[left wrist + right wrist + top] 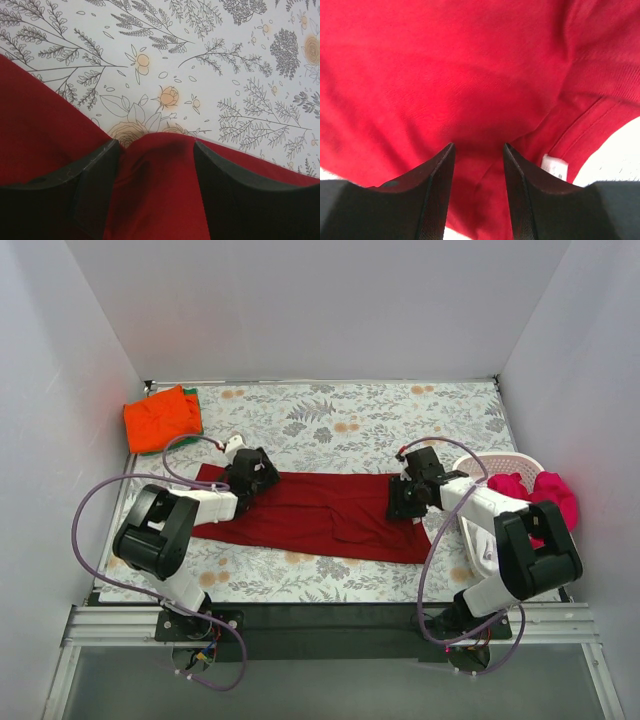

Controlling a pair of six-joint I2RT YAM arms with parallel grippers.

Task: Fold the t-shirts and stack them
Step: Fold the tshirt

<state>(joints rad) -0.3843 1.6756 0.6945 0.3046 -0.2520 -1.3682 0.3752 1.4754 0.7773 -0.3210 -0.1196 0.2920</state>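
Observation:
A large dark crimson t-shirt (320,515) lies as a long folded band across the floral table. My left gripper (252,472) is at its upper left end. In the left wrist view that gripper (156,144) is open, its fingers straddling a hump at the crimson t-shirt's (30,125) edge. My right gripper (400,502) rests on the shirt's right end. Its jaws (478,146) stand apart over the crimson t-shirt (470,65), beside a white label (554,167). A folded orange t-shirt (160,420) sits on a green one (192,395) at the back left.
A white basket (500,465) at the right edge holds a magenta-pink t-shirt (545,490), partly behind the right arm. White walls close in the table (350,420) on three sides. Bare floral cloth (210,75) lies beyond the left gripper.

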